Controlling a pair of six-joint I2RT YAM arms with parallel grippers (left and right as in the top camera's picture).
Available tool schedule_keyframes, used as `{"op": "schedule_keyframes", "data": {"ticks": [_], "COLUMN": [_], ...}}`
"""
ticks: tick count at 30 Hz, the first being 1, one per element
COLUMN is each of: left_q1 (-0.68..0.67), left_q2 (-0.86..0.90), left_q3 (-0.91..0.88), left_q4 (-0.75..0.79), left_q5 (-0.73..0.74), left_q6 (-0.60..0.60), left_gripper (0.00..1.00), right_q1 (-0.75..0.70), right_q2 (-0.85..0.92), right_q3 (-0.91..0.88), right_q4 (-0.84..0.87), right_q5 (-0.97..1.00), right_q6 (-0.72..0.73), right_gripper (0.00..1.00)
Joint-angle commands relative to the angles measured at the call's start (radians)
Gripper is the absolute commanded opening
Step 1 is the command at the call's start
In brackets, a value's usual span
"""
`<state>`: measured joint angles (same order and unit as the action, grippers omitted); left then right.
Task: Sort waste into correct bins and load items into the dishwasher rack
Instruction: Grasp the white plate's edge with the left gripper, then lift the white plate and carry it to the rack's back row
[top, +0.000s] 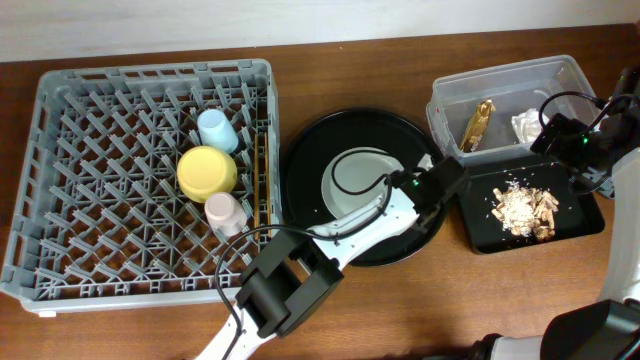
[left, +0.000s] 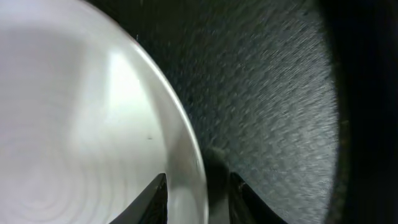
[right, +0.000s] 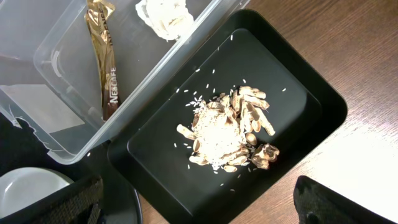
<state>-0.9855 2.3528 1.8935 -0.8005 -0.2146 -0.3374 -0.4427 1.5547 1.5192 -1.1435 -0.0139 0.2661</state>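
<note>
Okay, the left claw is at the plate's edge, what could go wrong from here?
1. The left claw straddles only the thin rim of the plate, so the plate may slip or tip when lifted.
2. On the way into the dishwasher rack, the plate could knock the pink cup or the chopsticks, which sit near the rack's right side.
</note>
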Motion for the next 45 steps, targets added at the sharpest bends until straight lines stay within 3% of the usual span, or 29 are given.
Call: {"op": "schedule_keyframes", "data": {"ticks": [1, 5, 7, 8, 13, 21, 26, 30, 36, 41, 45], "left_q1": [0.0, 0.0, 0.0, 0.0, 0.0, 0.023, 0.104, 0.26, 0.679, 0.899, 0.979], "left_q2": [0.005, 0.005, 0.005, 0.005, -0.006, -0.187, -0.322, -0.412, -0.417, -0.318, -0.225], "left_q3": [-0.066, -0.113, -0.121, -0.119, -0.045, 0.253, 0.4, 0.434, 0.431, 0.431, 0.431], "left_q4": [0.042, 0.089, 0.097, 0.098, 0.048, -0.229, -0.314, -0.325, -0.313, -0.222, -0.214], "left_q5": [-0.026, -0.026, -0.027, -0.027, -0.035, -0.039, 0.095, 0.304, 1.007, 1.482, 1.587], "left_q6": [-0.04, -0.04, -0.04, -0.04, -0.039, -0.024, 0.029, 0.04, 0.057, 0.085, 0.086], "left_gripper": [0.31, 0.3, 0.08, 0.01, 0.01, 0.01, 0.0, 0.0, 0.0, 0.0, 0.0], "right_q1": [-0.003, -0.003, -0.003, -0.003, -0.003, -0.003, -0.003, -0.003, -0.003, -0.003, -0.003], "right_q2": [-0.015, -0.015, -0.015, -0.015, -0.015, -0.015, -0.015, -0.015, -0.015, -0.015, -0.015], "right_q3": [0.005, 0.005, 0.005, 0.005, 0.005, 0.005, 0.005, 0.005, 0.005, 0.005, 0.005], "right_q4": [0.0, 0.0, 0.0, 0.0, 0.0, 0.0, 0.0, 0.0, 0.0, 0.0, 0.0], "right_q5": [-0.001, -0.001, -0.001, -0.001, -0.001, -0.001, -0.001, -0.001, -0.001, -0.001, -0.001], "right_q6": [0.009, 0.009, 0.009, 0.009, 0.009, 0.009, 0.009, 0.009, 0.009, 0.009, 0.009], "right_gripper": [0.99, 0.99, 0.99, 0.99, 0.99, 0.99, 0.99, 0.99, 0.99, 0.99, 0.99]}}
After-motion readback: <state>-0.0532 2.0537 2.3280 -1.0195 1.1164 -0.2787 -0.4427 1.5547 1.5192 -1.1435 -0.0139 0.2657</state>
